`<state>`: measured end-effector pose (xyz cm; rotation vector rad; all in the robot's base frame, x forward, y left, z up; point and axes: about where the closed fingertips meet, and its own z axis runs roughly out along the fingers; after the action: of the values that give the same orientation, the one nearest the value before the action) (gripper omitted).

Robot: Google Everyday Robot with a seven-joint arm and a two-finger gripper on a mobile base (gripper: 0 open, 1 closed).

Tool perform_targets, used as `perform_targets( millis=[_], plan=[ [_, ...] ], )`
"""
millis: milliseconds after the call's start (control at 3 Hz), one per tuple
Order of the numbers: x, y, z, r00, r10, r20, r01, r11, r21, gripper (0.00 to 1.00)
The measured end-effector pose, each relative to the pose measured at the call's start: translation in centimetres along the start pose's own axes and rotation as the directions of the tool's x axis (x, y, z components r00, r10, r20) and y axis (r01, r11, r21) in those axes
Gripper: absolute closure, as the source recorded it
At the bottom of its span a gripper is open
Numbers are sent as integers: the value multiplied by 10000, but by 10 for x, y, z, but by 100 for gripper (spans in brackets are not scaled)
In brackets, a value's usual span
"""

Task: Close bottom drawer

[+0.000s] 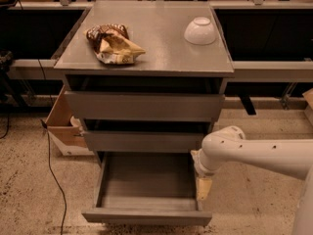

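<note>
The bottom drawer (146, 216) of the grey cabinet is pulled far out toward me. Its shallow grey box is empty and its slim plain front is at the lower edge of the view. My gripper (203, 187) hangs from the white arm (254, 153) on the drawer's right side, close by its right wall, pointing down. The middle drawer front (143, 141) and the taller top drawer front (144, 106) stand a little out from the cabinet.
On the cabinet top (161, 53) lie a crumpled snack bag (113, 44) at left and an upturned white bowl (200, 31) at right. A cardboard box (66, 124) and a black cable (53, 175) are on the floor to the left. A metal rail (271, 70) runs behind.
</note>
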<state>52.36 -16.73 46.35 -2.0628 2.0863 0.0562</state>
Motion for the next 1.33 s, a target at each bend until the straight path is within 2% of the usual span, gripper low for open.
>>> perform_targets(
  millis=[333,667,1000,1333],
  plan=[
    [3,14,56,9995,190,243,-186,9997,-183,0],
    [3,37,120,9978,128,656,-99,9990,-438,0],
    [-1,49,156,9955,-126,934,168,9989,-441,0],
    [0,46,186,9946,-344,982,368,9991,-220,0]
  ],
)
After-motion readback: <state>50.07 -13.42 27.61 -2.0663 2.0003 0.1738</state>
